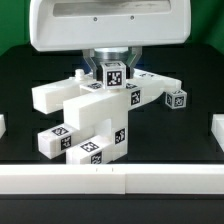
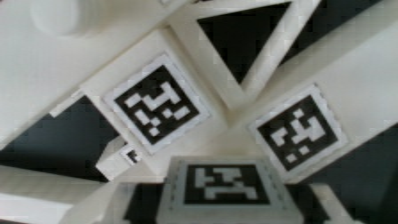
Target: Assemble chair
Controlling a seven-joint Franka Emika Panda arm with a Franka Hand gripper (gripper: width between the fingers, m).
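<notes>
The chair (image 1: 90, 115) stands mid-table as a joined cluster of glossy white blocks and bars with black-and-white tags. At its far side, a tagged white block (image 1: 113, 73) stands up from the cluster under the arm. My gripper (image 1: 113, 82) is shut on that block, with one dark finger on each side. In the wrist view the same block (image 2: 224, 185) fills the space between the jaws of the gripper (image 2: 226, 205). Beyond it lie two tagged white bars (image 2: 157, 103) (image 2: 297, 130) of the chair. The held block rests on the chair's white top bar.
A small loose tagged white piece (image 1: 177, 98) lies at the exterior view's right of the chair. Low white walls border the black table at the front (image 1: 110, 181), left (image 1: 3, 130) and right (image 1: 217, 132). The arm's white body (image 1: 105, 25) hangs overhead.
</notes>
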